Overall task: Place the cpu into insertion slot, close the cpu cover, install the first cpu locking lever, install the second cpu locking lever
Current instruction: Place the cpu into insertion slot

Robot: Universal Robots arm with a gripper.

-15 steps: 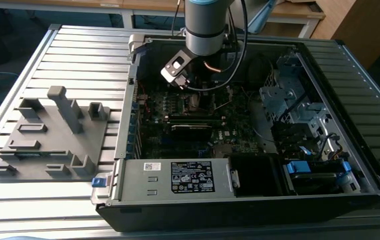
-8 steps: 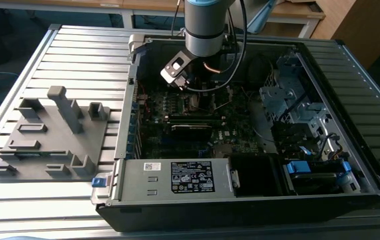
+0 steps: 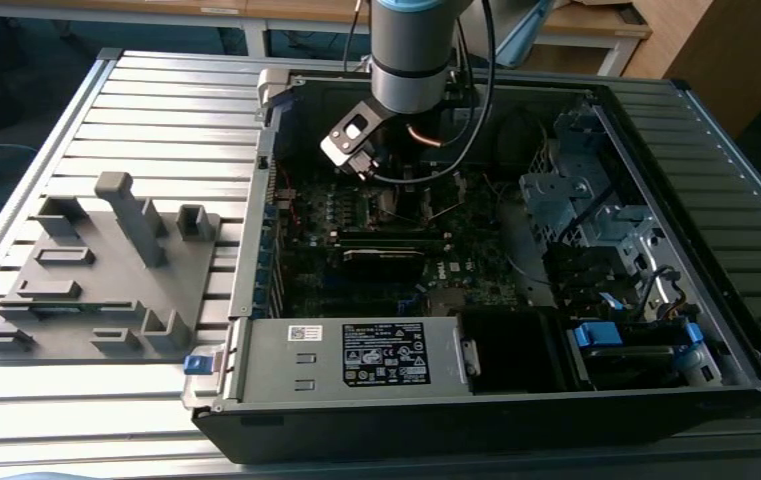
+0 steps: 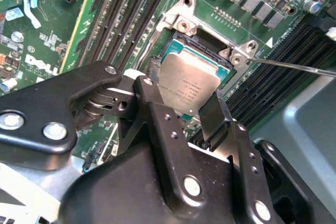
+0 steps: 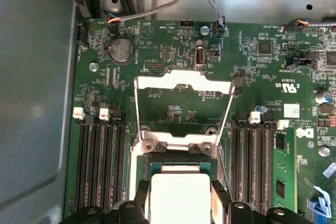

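In the exterior view the claw (image 3: 400, 175) reaches down inside the open computer case (image 3: 700, 200), just above the motherboard (image 3: 353, 290). In the second wrist view it's clamped on opposite edges of the cpu (image 4: 191, 82), held just over the insertion slot (image 4: 203, 41) beneath it. In the first wrist view the cpu cover (image 5: 184, 80) stands raised beyond the fingertips. Placing the chip looks to be the step in hand. Seating it calls for keeping it level and square.

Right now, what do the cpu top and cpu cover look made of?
cpu: metal top, dull silver-grey, matte; soft even sheen, no sharp glints.
cpu cover: thin sheet metal, probably steel, shiny; its frame flares bright white in the first wrist view.
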